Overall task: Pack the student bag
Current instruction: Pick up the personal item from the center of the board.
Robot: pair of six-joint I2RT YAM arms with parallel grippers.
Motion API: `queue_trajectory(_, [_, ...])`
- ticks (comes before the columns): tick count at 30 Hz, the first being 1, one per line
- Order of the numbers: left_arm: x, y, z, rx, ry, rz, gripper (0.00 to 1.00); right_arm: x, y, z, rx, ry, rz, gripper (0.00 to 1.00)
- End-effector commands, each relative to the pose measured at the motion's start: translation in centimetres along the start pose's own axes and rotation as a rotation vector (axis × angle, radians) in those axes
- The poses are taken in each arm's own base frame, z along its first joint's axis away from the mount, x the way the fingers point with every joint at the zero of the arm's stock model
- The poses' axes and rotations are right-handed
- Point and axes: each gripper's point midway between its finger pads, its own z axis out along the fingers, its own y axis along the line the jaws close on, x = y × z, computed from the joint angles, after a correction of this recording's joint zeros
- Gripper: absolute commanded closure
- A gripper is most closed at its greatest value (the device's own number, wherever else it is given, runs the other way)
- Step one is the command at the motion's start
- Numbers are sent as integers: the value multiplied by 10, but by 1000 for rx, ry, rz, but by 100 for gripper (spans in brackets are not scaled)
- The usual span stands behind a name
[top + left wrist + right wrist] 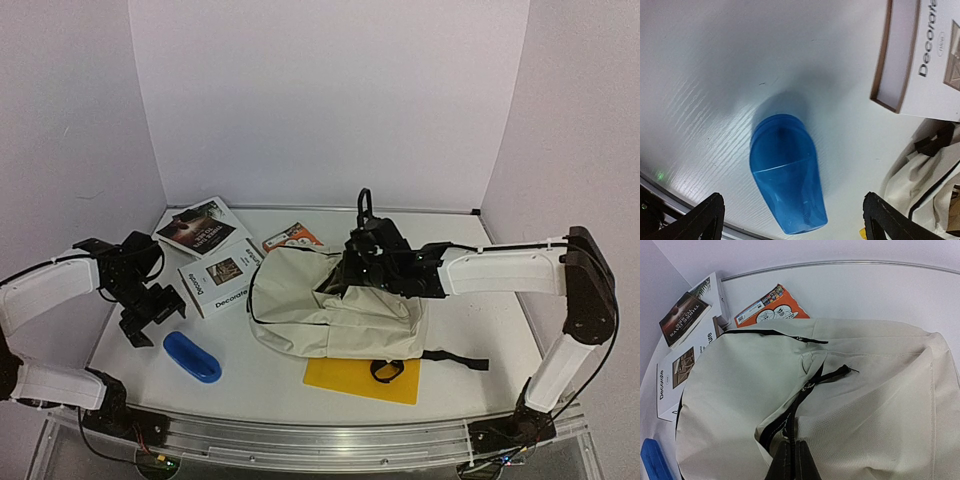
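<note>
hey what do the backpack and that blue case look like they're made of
Student bag: soft woven fabric, matte cream; it creases and sags, and a weave shows close up. Blue case: probably hard plastic, smooth, slightly translucent, with rounded molded edges.

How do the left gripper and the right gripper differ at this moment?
The left gripper is open; the right gripper is shut. The left gripper holds nothing and faces the blue case; the right gripper pinches the student bag by its zipper. Both are black.

cream student bag (300,305) flat mid-table, black zipper partly open
</note>
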Motion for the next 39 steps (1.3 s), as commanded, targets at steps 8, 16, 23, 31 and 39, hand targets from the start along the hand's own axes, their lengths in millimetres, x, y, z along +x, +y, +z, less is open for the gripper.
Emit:
queue_trajectory(8, [13,3,30,67,56,-86,5,-45,29,-17,-128,-124,74,100])
queue_trajectory(16, [15,-2,54,35,111,-40,6,-49,33,-17,-141,-126,74,100])
queue_trajectory(23, [8,-2,60,-15,95,4,24,-45,34,-14,-143,-113,81,100])
queue_trajectory(31, [11,-1,68,-24,118,25,36,-45,36,-13,-149,-110,79,100])
queue_trajectory(39, [2,-16,42,11,49,123,44,-47,34,-15,-145,-117,81,100])
